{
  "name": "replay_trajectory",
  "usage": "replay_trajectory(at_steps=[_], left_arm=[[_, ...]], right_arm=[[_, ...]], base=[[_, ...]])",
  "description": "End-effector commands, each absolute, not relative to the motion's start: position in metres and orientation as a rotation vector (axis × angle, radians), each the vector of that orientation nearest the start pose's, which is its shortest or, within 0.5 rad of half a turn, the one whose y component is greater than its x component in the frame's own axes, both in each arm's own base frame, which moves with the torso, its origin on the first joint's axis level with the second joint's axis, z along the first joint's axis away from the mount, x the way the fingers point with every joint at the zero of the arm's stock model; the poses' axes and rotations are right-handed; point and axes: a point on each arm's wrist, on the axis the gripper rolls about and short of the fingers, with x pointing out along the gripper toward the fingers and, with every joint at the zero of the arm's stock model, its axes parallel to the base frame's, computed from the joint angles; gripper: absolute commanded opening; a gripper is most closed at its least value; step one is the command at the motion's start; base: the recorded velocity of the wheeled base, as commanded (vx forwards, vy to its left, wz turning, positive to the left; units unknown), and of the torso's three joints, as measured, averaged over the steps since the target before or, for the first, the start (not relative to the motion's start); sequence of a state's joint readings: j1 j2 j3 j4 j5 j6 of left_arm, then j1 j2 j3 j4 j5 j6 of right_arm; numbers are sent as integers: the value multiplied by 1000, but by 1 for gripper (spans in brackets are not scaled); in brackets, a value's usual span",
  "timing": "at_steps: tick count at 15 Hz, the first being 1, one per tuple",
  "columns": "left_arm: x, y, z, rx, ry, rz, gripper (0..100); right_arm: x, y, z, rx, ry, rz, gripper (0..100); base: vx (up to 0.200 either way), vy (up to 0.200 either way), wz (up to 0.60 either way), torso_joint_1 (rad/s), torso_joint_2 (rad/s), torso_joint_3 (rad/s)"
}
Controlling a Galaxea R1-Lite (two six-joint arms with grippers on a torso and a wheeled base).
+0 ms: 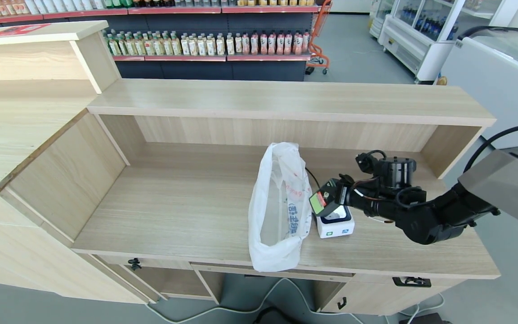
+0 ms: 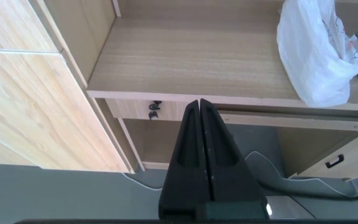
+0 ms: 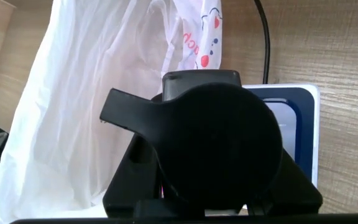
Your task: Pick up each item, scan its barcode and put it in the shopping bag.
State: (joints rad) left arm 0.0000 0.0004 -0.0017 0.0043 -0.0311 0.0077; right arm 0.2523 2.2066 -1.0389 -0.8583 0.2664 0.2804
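A white plastic shopping bag [image 1: 281, 202] stands open in the middle of the wooden counter [image 1: 173, 211]. Right beside it sits a small white scanner box [image 1: 336, 227] with a dark blue top. My right gripper [image 1: 331, 198] is shut on a dark item with a green face [image 1: 323, 202], held just above the scanner, next to the bag. In the right wrist view the item [image 3: 219, 143] is a black rounded mass in front of the bag [image 3: 73, 124] and the scanner [image 3: 294, 102]. My left gripper [image 2: 199, 109] is shut and holds nothing, high in front of the counter's edge.
The counter has a raised back ledge [image 1: 286, 99] and side walls. A black cable [image 1: 310, 175] runs behind the bag to the scanner. Drawer handles [image 2: 154, 111] sit under the front edge. Store shelves of bottles [image 1: 205, 45] and freezers [image 1: 421, 36] stand far behind.
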Motion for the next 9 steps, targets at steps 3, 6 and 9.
replay_trajectory(at_steps=[3, 6, 9], left_arm=[[-23, -1, 76, 8, 1, -31, 0], [-23, -1, 75, 8, 4, -31, 0], [-23, -1, 75, 8, 3, -31, 0]], right_arm=[[392, 104, 100, 249, 336, 470, 0], [346, 75, 136, -42, 246, 467, 0], [296, 41, 171, -208, 134, 452, 0]], base=[[0, 0, 0, 0, 0, 0], [0, 0, 0, 0, 0, 0], [0, 0, 0, 0, 0, 0]])
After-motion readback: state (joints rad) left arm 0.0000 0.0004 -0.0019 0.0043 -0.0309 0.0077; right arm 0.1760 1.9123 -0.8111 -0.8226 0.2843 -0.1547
